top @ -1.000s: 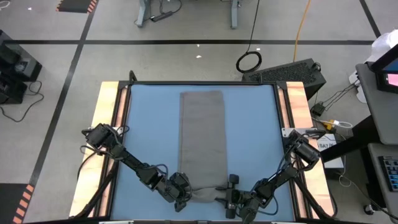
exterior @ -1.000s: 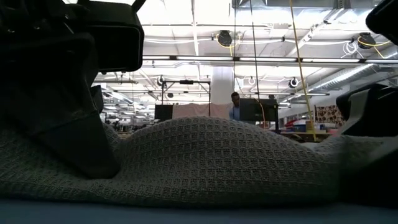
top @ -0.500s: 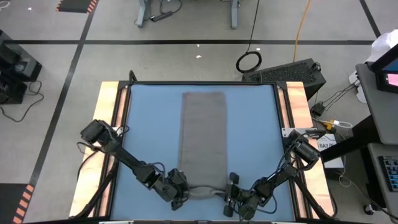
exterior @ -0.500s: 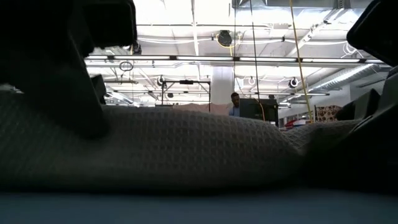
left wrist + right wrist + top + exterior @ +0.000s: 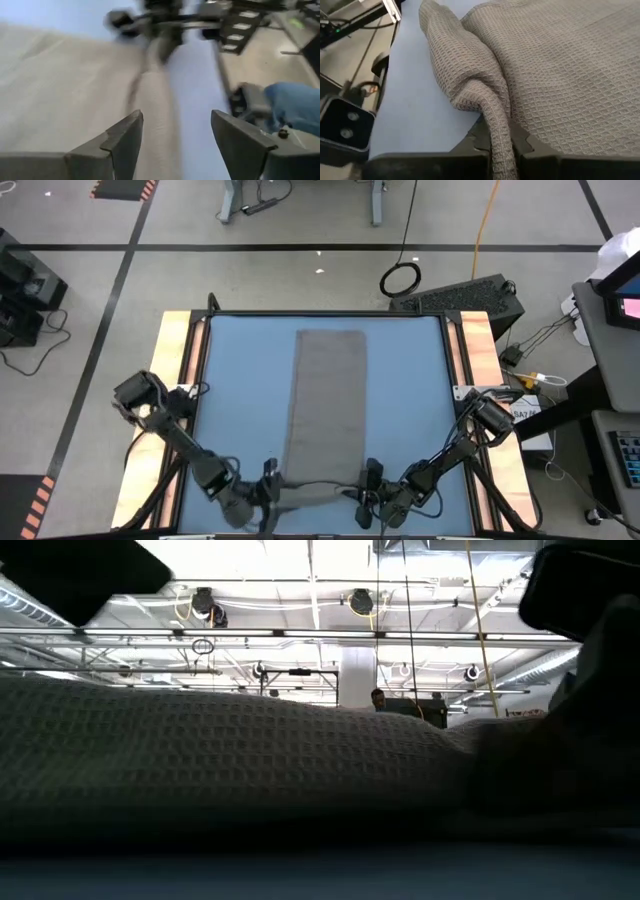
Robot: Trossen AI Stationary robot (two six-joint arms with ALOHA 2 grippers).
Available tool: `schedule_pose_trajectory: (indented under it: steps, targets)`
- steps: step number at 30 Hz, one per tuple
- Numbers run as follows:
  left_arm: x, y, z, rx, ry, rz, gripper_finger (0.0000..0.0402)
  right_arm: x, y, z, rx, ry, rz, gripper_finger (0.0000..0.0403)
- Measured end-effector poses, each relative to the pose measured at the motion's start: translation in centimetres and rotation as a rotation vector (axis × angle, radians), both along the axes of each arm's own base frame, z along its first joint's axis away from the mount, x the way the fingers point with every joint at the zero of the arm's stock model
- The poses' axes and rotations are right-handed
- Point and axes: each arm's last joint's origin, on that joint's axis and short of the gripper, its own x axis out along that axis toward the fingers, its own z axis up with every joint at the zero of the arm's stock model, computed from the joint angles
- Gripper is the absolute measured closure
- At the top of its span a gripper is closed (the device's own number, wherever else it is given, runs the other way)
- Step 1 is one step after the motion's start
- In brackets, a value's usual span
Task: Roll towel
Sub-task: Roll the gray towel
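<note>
Grey waffle-weave towel (image 5: 325, 410) lies as a long strip down the centre of the blue worktop (image 5: 235, 400), running 12 to 6 o'clock in the high view. Far end flat and squared near the 12 o'clock edge; near end at 6 o'clock bunched into a raised fold across the strip's width.

Left claw (image 5: 268, 498) is raised at approx. 7 o'clock, just beside the fold's left end. Left wrist view: both fingers (image 5: 122, 142) stand well apart w/ nothing between them; towel (image 5: 65, 95) lies flat beyond, not gripped. View is motion-blurred.

Right claw (image 5: 366, 498) at approx. 5 o'clock, at the fold's right end. Right wrist view: fingers closed tight on a pinched ridge of towel (image 5: 490, 105); fabric rises from the claw (image 5: 501, 145) into a lifted crease, rest of cloth spread flat on one side, bare blue worktop (image 5: 420, 115) on the other.

Low view: towel (image 5: 230, 765) fills most of the width as a raised hump; dark arm parts at both upper corners. Person (image 5: 377, 700) visible far off in the room behind, well clear of the worktop.
</note>
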Motion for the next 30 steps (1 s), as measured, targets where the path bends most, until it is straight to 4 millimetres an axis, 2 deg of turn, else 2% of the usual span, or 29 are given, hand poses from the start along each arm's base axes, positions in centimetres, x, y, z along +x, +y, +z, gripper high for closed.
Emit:
schedule_pose_trajectory:
  steps: [3, 6, 9, 15, 25, 30]
  targets:
    - [-0.6, -1.8, -1.2, 0.076, -0.075, -0.043, 0.0159, 0.6, -0.5, 0.2, 0.049, 0.010, -0.006, 0.0395]
    - [-1.0, -2.8, -2.8, 0.131, -0.099, -0.045, 0.0159, 1.0, -0.8, 0.3, 0.087, 0.007, -0.024, 0.0389]
    - [-1.4, -3.3, -4.5, 0.173, -0.090, -0.038, 0.0159, 1.2, -1.0, 0.4, 0.106, 0.004, -0.042, 0.0387]
    - [-1.7, -3.5, -6.2, 0.266, -0.073, -0.041, 0.0156, 1.4, -1.2, 0.5, 0.134, -0.001, -0.062, 0.0389]
    - [-2.1, -2.7, -7.2, 0.416, -0.019, -0.009, 0.0056, 1.4, -1.3, 0.6, 0.171, -0.007, -0.095, 0.0389]
    - [-2.1, -2.3, -7.4, 0.470, -0.008, 0.024, 0.0041, 1.5, -1.3, 0.6, 0.175, -0.007, -0.097, 0.0389]
